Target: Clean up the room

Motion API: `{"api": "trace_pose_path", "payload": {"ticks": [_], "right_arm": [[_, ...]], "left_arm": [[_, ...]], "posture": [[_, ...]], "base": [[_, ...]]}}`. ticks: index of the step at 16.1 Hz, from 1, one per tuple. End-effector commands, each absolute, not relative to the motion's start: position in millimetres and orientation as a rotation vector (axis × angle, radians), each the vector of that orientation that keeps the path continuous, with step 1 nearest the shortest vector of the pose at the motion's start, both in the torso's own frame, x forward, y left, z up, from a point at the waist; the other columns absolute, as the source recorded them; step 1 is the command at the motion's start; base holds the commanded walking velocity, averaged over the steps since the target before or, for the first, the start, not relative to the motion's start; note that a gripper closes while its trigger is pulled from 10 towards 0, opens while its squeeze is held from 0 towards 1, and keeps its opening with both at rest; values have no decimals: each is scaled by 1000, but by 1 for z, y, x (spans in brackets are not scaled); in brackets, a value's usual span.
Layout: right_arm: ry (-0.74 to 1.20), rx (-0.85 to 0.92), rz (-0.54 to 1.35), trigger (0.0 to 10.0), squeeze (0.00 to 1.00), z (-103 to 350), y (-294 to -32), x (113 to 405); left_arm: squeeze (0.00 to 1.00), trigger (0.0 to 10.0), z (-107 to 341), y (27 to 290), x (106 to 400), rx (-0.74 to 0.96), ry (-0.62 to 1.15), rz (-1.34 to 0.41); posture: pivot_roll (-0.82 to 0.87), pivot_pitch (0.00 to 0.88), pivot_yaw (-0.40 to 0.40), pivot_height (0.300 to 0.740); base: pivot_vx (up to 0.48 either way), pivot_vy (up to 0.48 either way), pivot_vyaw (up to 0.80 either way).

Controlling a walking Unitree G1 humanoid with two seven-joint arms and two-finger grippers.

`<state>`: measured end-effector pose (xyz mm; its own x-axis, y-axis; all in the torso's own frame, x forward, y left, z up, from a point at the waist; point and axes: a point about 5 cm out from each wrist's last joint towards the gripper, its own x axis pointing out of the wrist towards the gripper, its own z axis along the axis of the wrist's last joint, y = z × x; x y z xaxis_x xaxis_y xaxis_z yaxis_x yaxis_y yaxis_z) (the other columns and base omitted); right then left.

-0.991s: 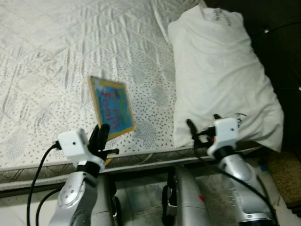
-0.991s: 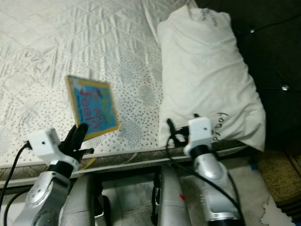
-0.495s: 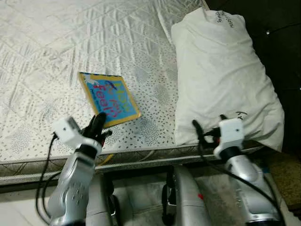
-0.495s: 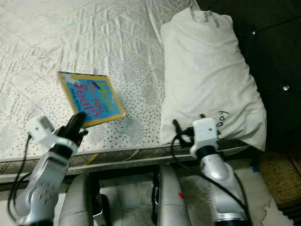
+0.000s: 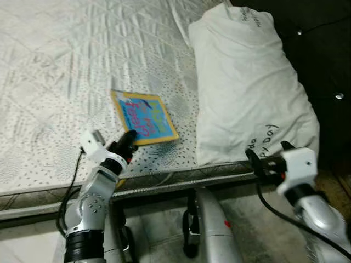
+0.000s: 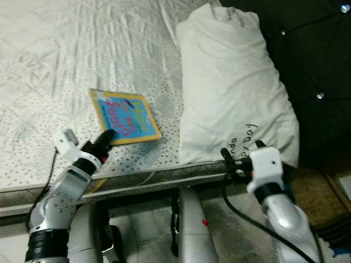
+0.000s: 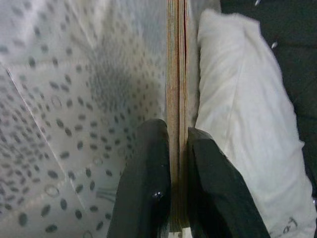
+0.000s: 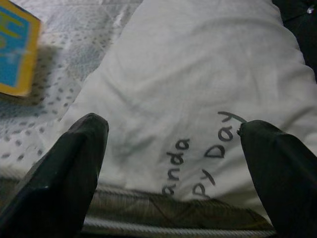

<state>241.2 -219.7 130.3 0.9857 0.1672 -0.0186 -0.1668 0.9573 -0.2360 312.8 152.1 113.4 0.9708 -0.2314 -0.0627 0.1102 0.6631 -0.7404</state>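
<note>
I've got the left gripper [image 7: 177, 148] pinched on the near edge of the book [image 5: 144, 117], which is held tilted above the mattress [image 5: 55, 82] just beside the pillow [image 5: 247, 82]. In the left wrist view both fingers [image 7: 148, 173] clamp the page block edge-on. Looks like a thin, stiff, light hardcover; the glossy cover is probably slick, so an edge grip near a corner may let it swing or slip. I'd hold deeper toward the spine. Right gripper [image 8: 173, 144] hangs spread wide and empty before the pillow's near end.
</note>
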Motion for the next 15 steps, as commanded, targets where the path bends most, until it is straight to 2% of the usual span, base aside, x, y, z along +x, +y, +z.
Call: {"api": "trace_pose_path", "payload": {"ticks": [1,2,5,8,14,15], "right_arm": [[33,-260,168,10000,0,131,-231,229],[49,-272,166,10000,0,132,-235,224],[61,-288,158,10000,0,140,-242,218],[74,-285,170,10000,0,143,-238,216],[81,-279,177,10000,0,143,-233,216],[83,-277,175,10000,0,142,-233,216]], "left_arm": [[0,10000,109,146,314,-814,199,-238],[0,10000,99,144,314,-790,269,-250],[0,10000,92,142,320,-791,298,-291],[0,10000,91,128,328,-808,350,-418],[0,10000,84,122,329,-813,403,-478],[522,10000,82,124,328,-804,416,-471]], "posture": [[-294,352,-124,606],[-307,356,-131,606],[-348,369,-149,606],[-359,373,-160,606],[-355,376,-152,606],[-353,376,-151,606]], "base": [[0,0,0],[0,0,0],[0,0,0],[0,0,0],[0,0,0],[0,0,0]]}}
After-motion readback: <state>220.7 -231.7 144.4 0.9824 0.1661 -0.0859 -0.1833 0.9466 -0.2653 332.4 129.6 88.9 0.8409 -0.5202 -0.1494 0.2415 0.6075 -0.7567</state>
